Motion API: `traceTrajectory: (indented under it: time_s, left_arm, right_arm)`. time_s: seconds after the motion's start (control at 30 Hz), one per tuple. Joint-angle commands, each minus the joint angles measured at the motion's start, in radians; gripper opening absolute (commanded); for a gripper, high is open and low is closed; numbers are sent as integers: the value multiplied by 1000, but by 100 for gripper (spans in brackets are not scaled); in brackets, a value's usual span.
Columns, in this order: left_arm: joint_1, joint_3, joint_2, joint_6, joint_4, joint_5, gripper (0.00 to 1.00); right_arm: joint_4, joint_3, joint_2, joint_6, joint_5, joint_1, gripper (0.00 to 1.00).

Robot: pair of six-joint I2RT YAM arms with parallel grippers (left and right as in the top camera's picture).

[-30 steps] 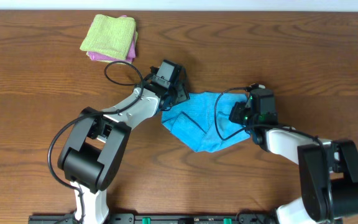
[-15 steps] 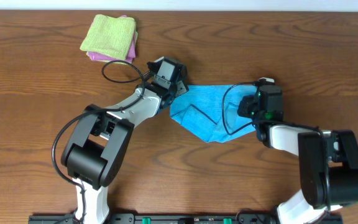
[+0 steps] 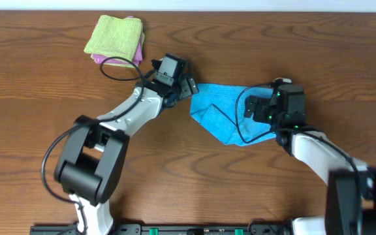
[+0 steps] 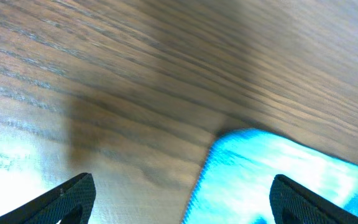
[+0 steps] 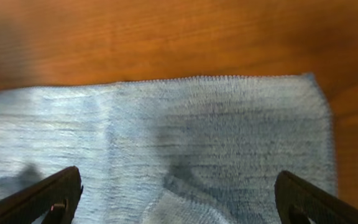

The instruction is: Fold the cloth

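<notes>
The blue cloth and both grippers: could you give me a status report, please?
Left gripper open at corner of cloth. Right gripper open over cloth. Cloth on table, ungripped, roughly four-sided. Green folded cloth well clear.

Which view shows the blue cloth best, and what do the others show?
Overhead: it alone shows the whole cloth, a rough four-sided shape with a folded corner. The left wrist view catches only one blurred corner. The right wrist view shows one straight edge and a corner close up, the rest cut off.
</notes>
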Motion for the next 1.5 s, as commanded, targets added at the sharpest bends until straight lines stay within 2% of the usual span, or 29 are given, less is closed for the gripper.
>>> traceTrajectory:
  time_s: [0.0,0.1,0.2,0.3,0.43,0.57,0.63,0.7,0.73,0.87,1.0,1.07,1.23,1.37,1.47]
  left_arm:
    - [-6,30,-34,9,-24,161,91]
    - [-22,30,-34,-40,-66,249,91]
    - [-58,30,-34,-50,-109,263,94]
    - [-99,30,-29,-61,-101,259,97]
    - [-117,30,-28,-166,-100,263,97]
    - [-120,29,-28,-220,-131,253,94]
    - [-122,29,-27,-241,-151,247,92]
    - [-127,27,-24,-259,-171,228,91]
    - [-131,27,-19,-278,-179,229,90]
    - [-139,27,-5,-306,-174,229,89]
    - [-138,27,0,-316,-161,228,88]
    - [-138,27,0,-316,-151,229,88]
    - [-138,27,0,-316,-148,228,88]
    - [-138,27,0,-316,-142,221,88]
    - [-138,27,0,-316,-137,216,88]
  right_arm:
    - [-67,27,-68,-2,-13,0,99]
    - [-173,32,-88,18,-39,0,99]
    - [-264,31,-64,-3,-34,0,99]
    - [-242,32,21,-128,-35,-3,99]
    - [-222,69,122,-225,-35,-18,99]
    - [-221,104,148,-320,-27,-19,93]
    - [-219,109,148,-362,1,-19,84]
    - [-223,110,148,-380,7,-19,80]
    - [-226,110,148,-379,6,-19,75]
    - [-229,110,148,-379,7,-19,40]
    - [-229,119,148,-379,7,-19,38]
    - [-243,137,147,-379,7,-16,34]
    - [-418,238,136,-379,7,-15,29]
    - [-607,332,100,-378,8,-6,7]
    - [-663,347,72,-378,7,-2,5]
